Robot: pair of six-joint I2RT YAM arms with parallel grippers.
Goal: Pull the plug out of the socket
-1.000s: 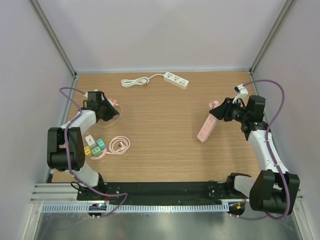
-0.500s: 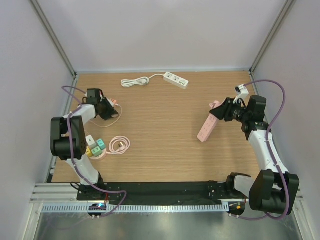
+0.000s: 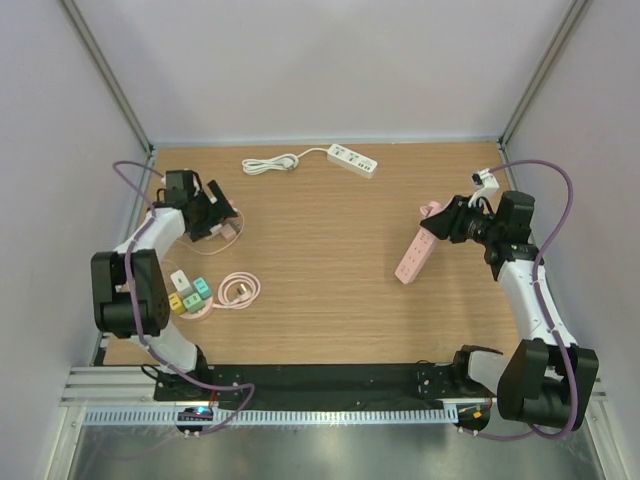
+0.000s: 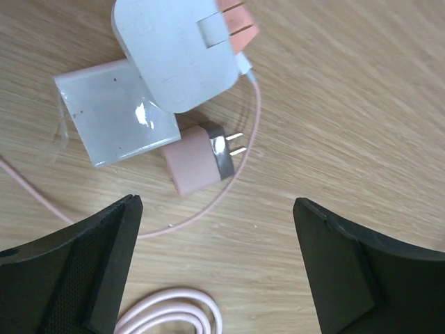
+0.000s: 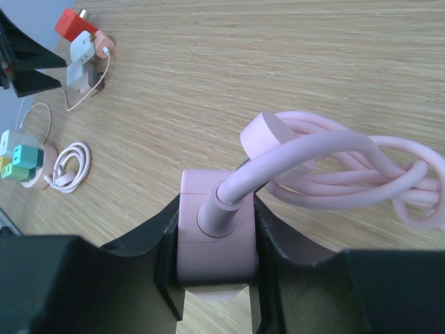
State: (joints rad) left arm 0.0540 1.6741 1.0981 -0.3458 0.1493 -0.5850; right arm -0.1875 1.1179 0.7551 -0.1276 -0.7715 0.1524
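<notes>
The whole table [image 3: 330,320] is seen from above, behind its near edge. The chargers [image 4: 174,62] by the left edge are viewed closely, straight down, from the left wrist, and distantly from the right wrist, which is aimed leftward over the pink power strip [image 5: 201,257].

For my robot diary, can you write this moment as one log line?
left gripper: open over small pink two-prong plug on wooden table | right gripper: shut on pink plastic power strip

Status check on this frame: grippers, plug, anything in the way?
Left gripper open over pink plug, prongs bare. Right gripper shut on pink power strip. White adapters right beside plug.
</notes>
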